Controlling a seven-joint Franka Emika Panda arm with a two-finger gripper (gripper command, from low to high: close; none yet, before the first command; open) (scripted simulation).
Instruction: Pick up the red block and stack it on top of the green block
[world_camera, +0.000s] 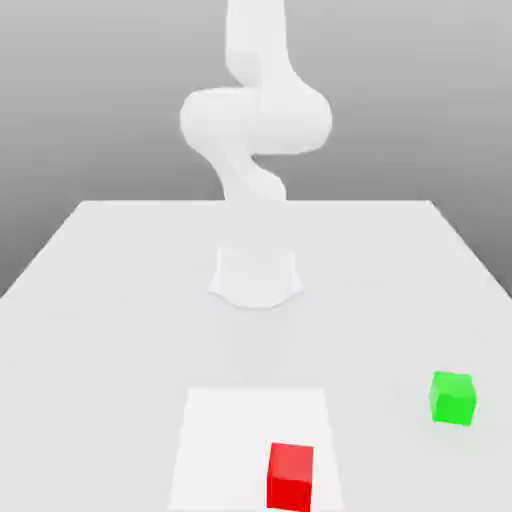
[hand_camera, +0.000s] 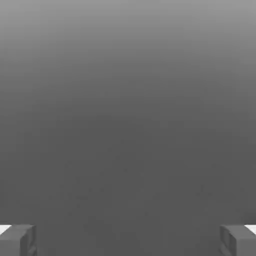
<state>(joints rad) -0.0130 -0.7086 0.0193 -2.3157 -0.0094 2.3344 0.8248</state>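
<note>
The red block (world_camera: 290, 476) rests on the white table (world_camera: 100, 300) near its front edge, slightly toward the exterior view's right of centre. The green block (world_camera: 453, 397) sits on the table further toward the exterior view's right and a little farther back, well apart from the red one. In the hand view my gripper (hand_camera: 128, 241) is open, its two grey fingertips (hand_camera: 19, 240) spread far apart with nothing between them and only plain grey background beyond.
The white arm (world_camera: 255, 110) rises from its round base (world_camera: 256, 275) at the middle of the table and bends high overhead. A paler rectangular patch (world_camera: 225, 440) marks the table surface under and around the red block.
</note>
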